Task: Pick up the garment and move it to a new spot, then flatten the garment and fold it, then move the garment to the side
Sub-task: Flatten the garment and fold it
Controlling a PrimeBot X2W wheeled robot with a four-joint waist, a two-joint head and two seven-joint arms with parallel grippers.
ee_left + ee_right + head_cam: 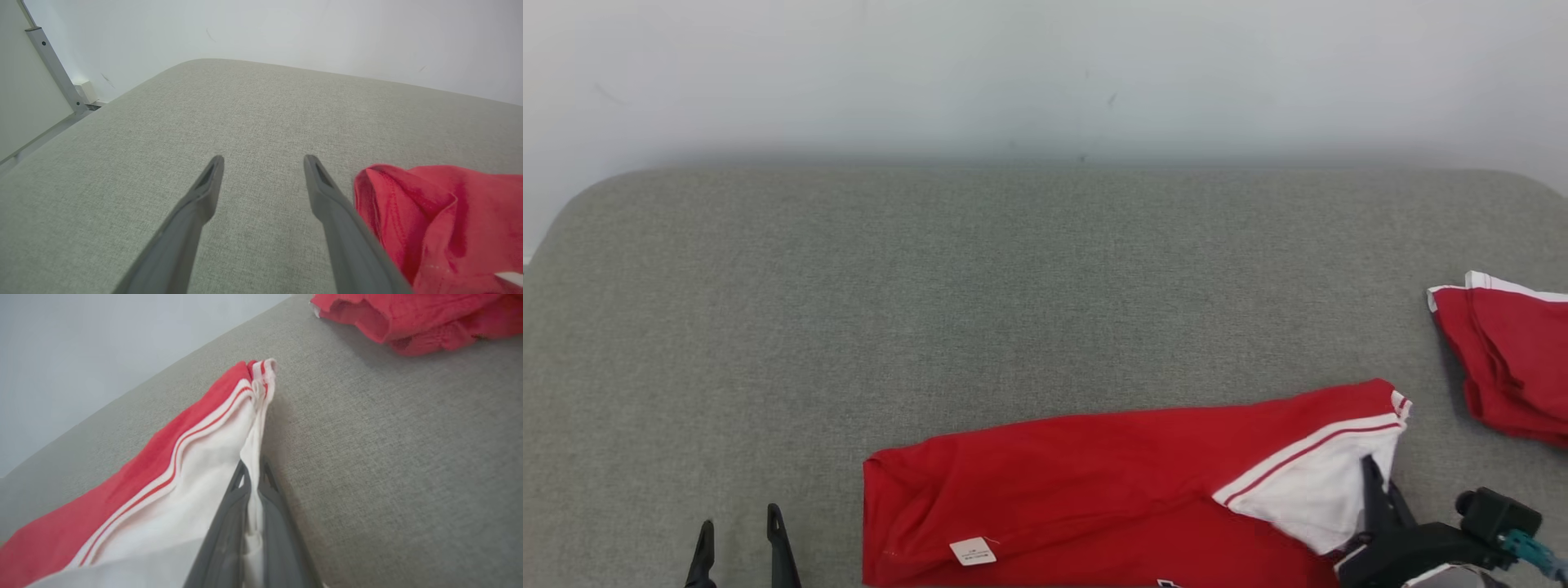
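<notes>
On the grey cushion (1013,286), near edge and right of centre, the red garment (1078,490) lies stretched left to right, its white striped end pointing right. A small white label (973,551) sits on its near left part. The right gripper (253,470) is closed, pinching the white edge at the garment's right end, with cloth between its two fingers. The left gripper (740,523) is spread wide and empty, at near left over bare cushion, close to the garment's left end but apart from it. Another red piece of clothing (1511,359) is bunched at far right, apart from the garment.
</notes>
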